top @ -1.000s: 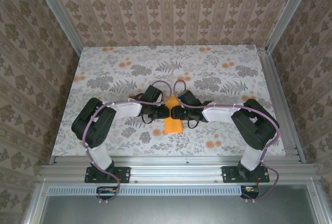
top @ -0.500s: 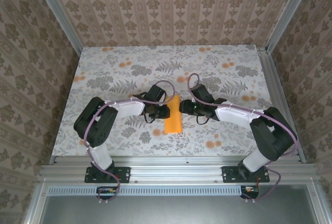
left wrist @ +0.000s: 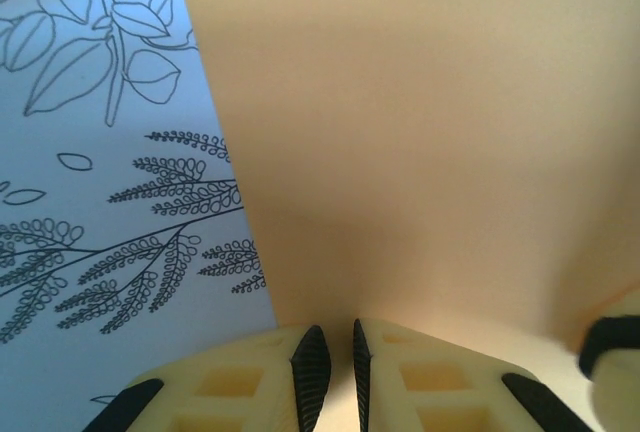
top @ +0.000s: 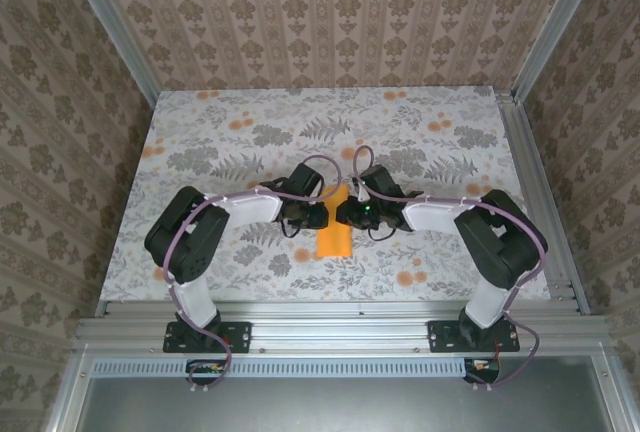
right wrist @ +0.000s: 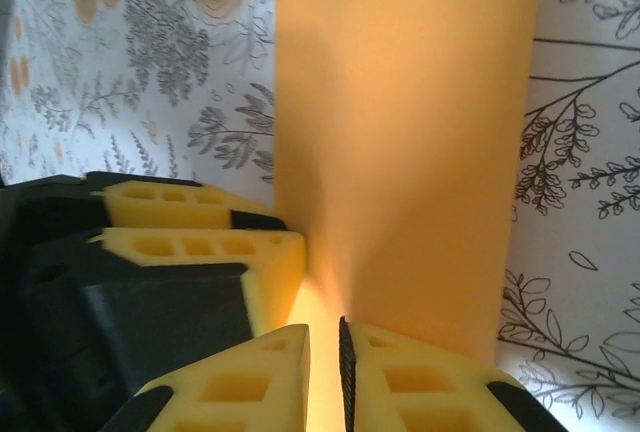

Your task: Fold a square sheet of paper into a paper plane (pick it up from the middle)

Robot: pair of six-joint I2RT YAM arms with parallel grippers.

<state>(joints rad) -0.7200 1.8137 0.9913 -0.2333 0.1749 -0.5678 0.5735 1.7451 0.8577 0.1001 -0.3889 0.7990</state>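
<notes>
**Left pincer closed on the folded orange sheet, right still part open**

The square sheet of paper (top: 334, 235) lies near the middle of the floral-print worktop (top: 200, 142). It is creased down to a narrow upright strip of plain bright orange. One short end points toward the arm bases and the other toward the far wall.

The left pincer (top: 318, 215) reaches the sheet from its left side and the right pincer (top: 347, 214) from its right. They face each other across the sheet's far half, almost touching above it. The near half of the sheet lies bare on the worktop.

In the left wrist view, the left pincer's yellow fingers (left wrist: 250, 384) stand all but together, with a thin slit between the dark pads. The sheet runs right up into that slit (washed out to a pale peach in this camera). A corner of the other pincer's finger shows just beyond the sheet's right side.

The right wrist view differs a little. The right pincer's fingers (right wrist: 420, 382) are still part open, with a clear gap, and the sheet's near edge rises into it with an orange glow. The left pincer's fingers sit just beside the sheet's left edge, touching it. To the sheet's right, the grey leaf print of the worktop shows.
</notes>
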